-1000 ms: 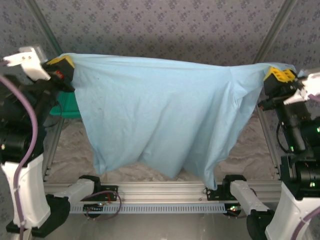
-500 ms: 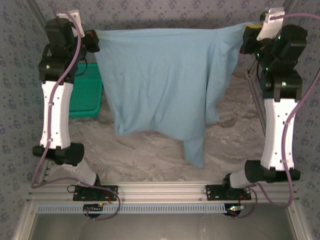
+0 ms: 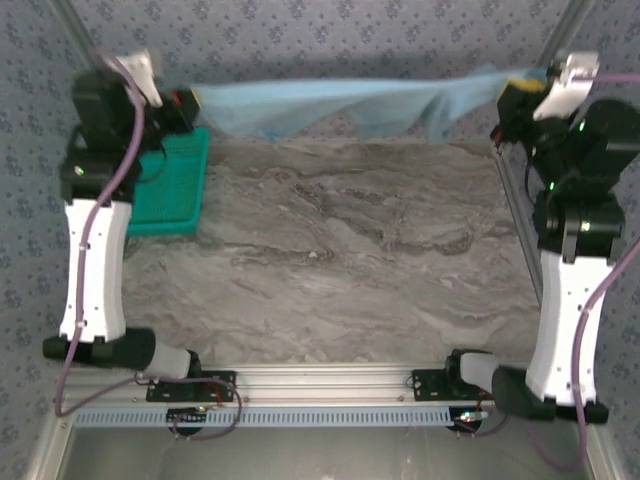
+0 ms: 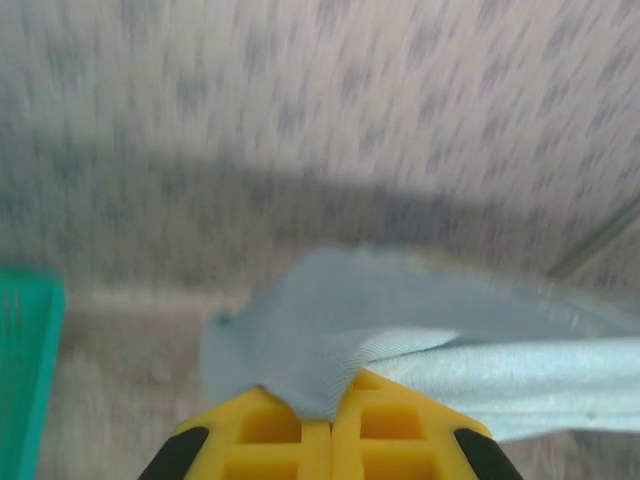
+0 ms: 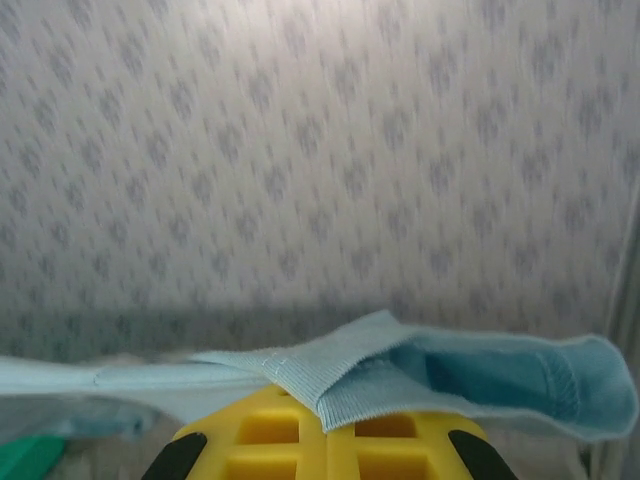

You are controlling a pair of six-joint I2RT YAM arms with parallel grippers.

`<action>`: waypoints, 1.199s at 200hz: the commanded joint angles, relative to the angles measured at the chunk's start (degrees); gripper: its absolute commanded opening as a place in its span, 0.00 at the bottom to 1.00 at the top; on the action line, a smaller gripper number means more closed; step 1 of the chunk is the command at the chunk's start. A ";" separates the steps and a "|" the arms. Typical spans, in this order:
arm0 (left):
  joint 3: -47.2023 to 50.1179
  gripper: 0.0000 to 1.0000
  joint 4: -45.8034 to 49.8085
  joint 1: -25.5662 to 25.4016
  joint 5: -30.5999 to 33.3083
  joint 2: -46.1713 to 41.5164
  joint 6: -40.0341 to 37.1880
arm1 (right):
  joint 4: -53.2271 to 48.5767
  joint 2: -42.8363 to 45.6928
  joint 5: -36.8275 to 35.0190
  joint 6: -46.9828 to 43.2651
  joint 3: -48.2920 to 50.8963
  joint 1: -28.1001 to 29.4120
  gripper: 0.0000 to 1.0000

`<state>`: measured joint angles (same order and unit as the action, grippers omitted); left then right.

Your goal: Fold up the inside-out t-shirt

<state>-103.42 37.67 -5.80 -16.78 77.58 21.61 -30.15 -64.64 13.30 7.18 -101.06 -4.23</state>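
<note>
Left gripper (image 4: 330, 425): yellow pads pressed together, pinching a bunched corner of the shirt (image 4: 330, 330). Right gripper (image 5: 325, 425): same, clamped on a hemmed edge of the shirt (image 5: 480, 375), with a stitched fold draping over the pads.

In the top view the left gripper (image 3: 188, 100) sits over the far edge of the basket (image 3: 170, 190). The right gripper (image 3: 515, 88) is well apart from the basket, at the opposite side of the table (image 3: 350, 240). The shirt (image 3: 340, 100) runs as a thin band from the basket's far corner across to the right gripper, sagging a little mid-span. Can't tell if it touches the table.

Why held this way, as a guess: a two-corner grip, arms spread, pulls the cloth flat and wide so it can be laid out smooth on the open table beside the basket before any fold. No fold made yet. Arms look blurred.

Materials:
- Shirt: soft light-blue knit, fine ribbing, limp, with a raised seam showing at the hem.
- Basket: teal plastic mesh, rigid, rectangular, also seen at the left wrist (image 4: 20, 370).
- Table: smooth, with grey-brown marbling.
- Wall (image 3: 330, 30) beyond the basket: grey with a small repeating print.
</note>
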 commanded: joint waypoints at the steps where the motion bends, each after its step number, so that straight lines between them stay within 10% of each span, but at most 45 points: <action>1: 23.11 0.00 -8.16 -0.77 -4.02 -8.28 4.98 | -6.41 7.29 -3.06 7.70 17.10 0.35 0.00; 45: 53.38 0.00 -11.78 -13.06 -6.91 -15.13 9.90 | -24.25 19.37 -12.81 8.37 39.81 1.59 0.00; 100: 64.35 0.00 -15.60 -24.90 -4.41 -4.19 11.63 | -17.37 16.98 -12.70 11.71 54.54 -2.60 0.08; 170: 54.95 0.50 -11.16 -22.25 -1.20 -7.35 4.24 | -7.77 17.16 -18.53 8.98 51.95 2.79 0.56; 240: 31.89 0.61 -20.64 -10.99 16.30 20.88 -0.15 | 31.44 -15.02 -6.31 9.34 49.80 20.47 0.55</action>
<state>-64.51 19.22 -19.31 -7.60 87.37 25.41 -14.48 -69.12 1.06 15.03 -49.28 15.51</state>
